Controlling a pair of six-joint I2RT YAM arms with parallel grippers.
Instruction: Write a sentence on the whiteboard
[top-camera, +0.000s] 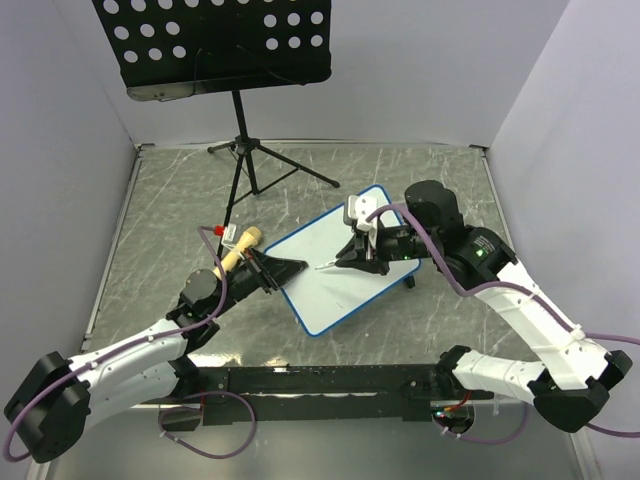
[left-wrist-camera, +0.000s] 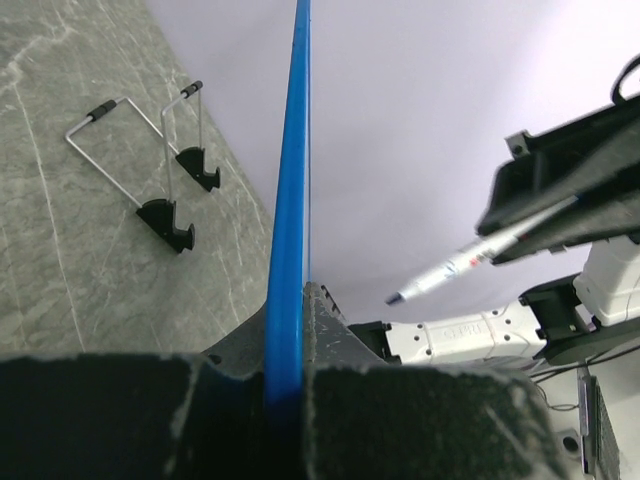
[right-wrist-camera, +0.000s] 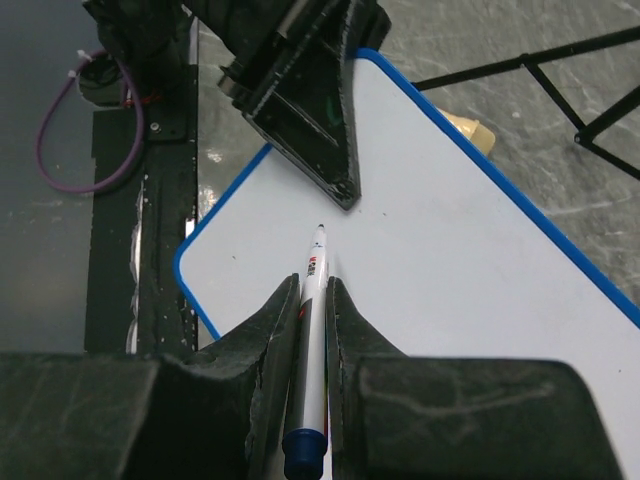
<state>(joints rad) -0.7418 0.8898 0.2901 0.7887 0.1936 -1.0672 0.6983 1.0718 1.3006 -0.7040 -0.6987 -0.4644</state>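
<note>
The whiteboard (top-camera: 350, 275) has a blue frame and is held up tilted over the table's middle. Its white face is blank; no sentence shows on it. My left gripper (top-camera: 285, 270) is shut on the board's left edge, and in the left wrist view the blue frame (left-wrist-camera: 290, 200) runs between its jaws (left-wrist-camera: 290, 335). My right gripper (top-camera: 352, 258) is shut on a white marker (right-wrist-camera: 315, 300) with a blue end. The marker tip points at the board's left part, just short of the left gripper (right-wrist-camera: 320, 140). I cannot tell whether the tip touches the board.
A black perforated music stand (top-camera: 220, 45) rises at the back, its tripod legs (top-camera: 250, 165) on the table behind the board. A beige cylinder (top-camera: 240, 248) lies beside the left gripper. A wire leg with black feet (left-wrist-camera: 150, 160) shows under the board.
</note>
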